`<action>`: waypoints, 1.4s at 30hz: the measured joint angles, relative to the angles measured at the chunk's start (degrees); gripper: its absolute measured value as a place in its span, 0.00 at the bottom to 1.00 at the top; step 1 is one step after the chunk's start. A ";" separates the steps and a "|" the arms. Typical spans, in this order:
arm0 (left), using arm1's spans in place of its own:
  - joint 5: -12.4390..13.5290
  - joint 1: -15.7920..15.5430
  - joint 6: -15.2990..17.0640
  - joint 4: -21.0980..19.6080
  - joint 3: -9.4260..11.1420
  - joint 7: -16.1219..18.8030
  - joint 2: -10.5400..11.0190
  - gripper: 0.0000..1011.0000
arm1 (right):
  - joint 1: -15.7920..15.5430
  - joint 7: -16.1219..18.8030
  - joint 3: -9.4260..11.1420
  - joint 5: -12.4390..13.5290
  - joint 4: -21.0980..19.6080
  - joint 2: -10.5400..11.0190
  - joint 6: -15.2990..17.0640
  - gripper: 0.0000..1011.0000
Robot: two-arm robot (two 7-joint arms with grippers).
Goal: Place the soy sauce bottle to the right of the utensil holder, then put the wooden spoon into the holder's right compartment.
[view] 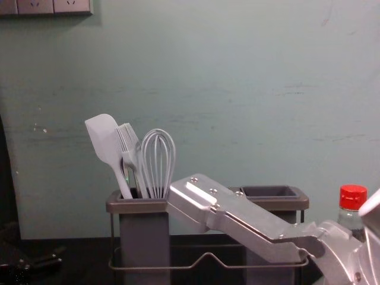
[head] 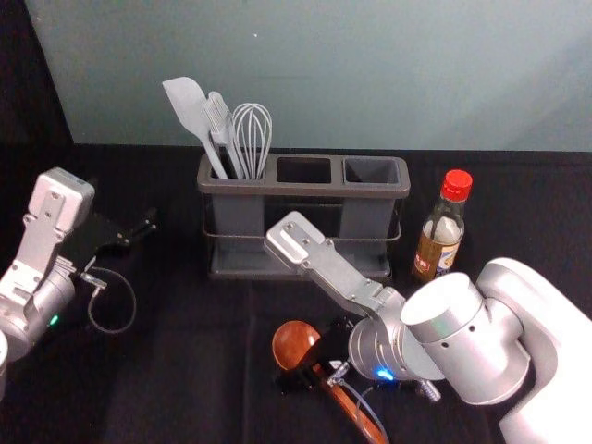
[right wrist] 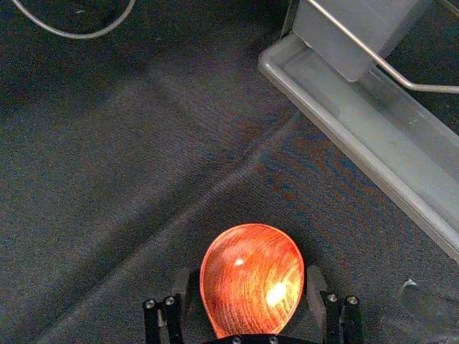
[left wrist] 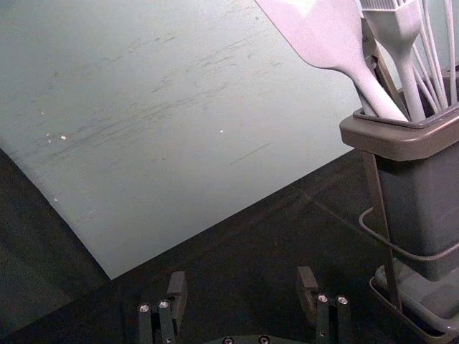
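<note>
I see the right end effector (head: pixel 308 361) spread wide over the wooden spoon (head: pixel 292 343) at lower centre; the left end effector (head: pixel 136 233), also wide, idles at left. The soy sauce bottle (head: pixel 438 242) stands right of the utensil holder (head: pixel 277 188).

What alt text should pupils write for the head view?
The right gripper straddles a reddish-brown wooden spoon before a grey rectangular utensil holder with three pale utensils; a red-capped glass bottle stands right, the left gripper hovers left.
</note>
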 joint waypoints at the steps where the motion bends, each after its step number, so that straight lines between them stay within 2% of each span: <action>1: 0.00 0.00 0.00 0.00 0.00 0.00 0.00 0.99 | -0.06 0.10 0.05 -0.16 0.07 -0.07 -0.09 0.99; 7: 0.00 0.00 0.00 0.00 0.00 0.00 0.00 0.99 | -0.42 0.30 0.16 -0.94 0.13 -0.17 -1.35 0.99; 23: 0.00 0.00 0.00 0.00 0.00 0.00 0.00 0.99 | -0.31 0.28 0.14 -0.70 0.06 -0.14 -0.89 0.99; 28: 0.00 0.00 0.00 0.00 0.00 0.00 0.00 0.99 | -0.28 0.29 0.14 -0.62 0.03 -0.14 -0.82 0.92; 31: 0.00 0.00 0.00 0.00 0.00 0.00 0.00 0.99 | -0.26 0.30 0.14 -0.58 0.01 -0.14 -0.79 0.83; 42: 0.00 0.00 0.00 0.00 0.00 0.00 0.00 0.99 | -0.25 0.29 0.14 -0.54 0.02 -0.14 -0.75 0.83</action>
